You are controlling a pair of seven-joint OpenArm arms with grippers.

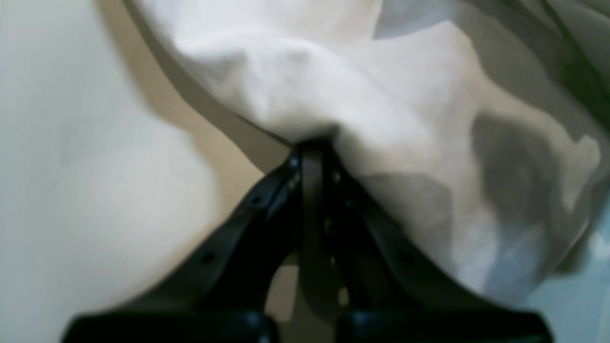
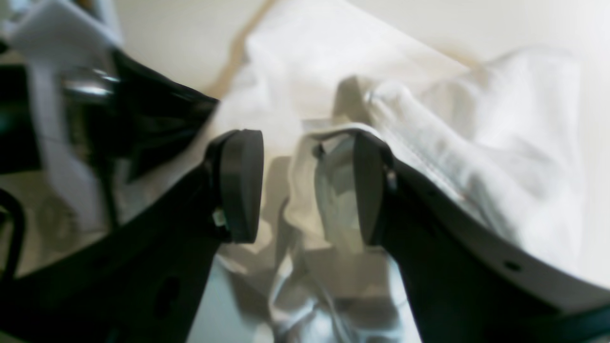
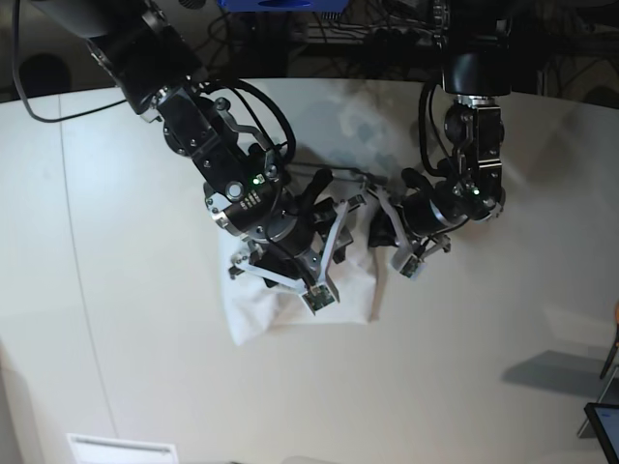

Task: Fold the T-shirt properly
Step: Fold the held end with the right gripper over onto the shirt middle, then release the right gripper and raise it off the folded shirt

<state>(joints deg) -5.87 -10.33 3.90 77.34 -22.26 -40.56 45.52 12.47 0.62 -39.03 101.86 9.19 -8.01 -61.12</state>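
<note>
Folding the T-shirt [image 3: 290,314] is my job, and it lies bunched in the middle of the pale surface [image 3: 116,290], between my two arms. My left pincer [image 1: 312,147] is squeezed together on a fold of the white cloth; in the left wrist view the cloth spills out right at its tips. My right pincer [image 2: 307,186] has its two pads standing apart. One pad [image 2: 240,186] is bare. The other pad [image 2: 367,188] has a hemmed edge of the shirt lying against it and over the finger behind it, but nothing is pinched there. I think this side is being let go so the fold can lie down. To do it well, I should lift my right pincer slowly and straight away from the cloth, so the hem slides off the pad and does not get dragged along. I should hold my left pincer tight and steady, because a pull from that side could mess up the part already laid down. In the base view the shirt looks like a small lumpy square under my right arm, with wrinkles on top. The next fold should bring edge to edge, and I may need to smooth the bumps. Some of the cloth is hidden under my arms, so I cannot tell how neat it is there.
</note>
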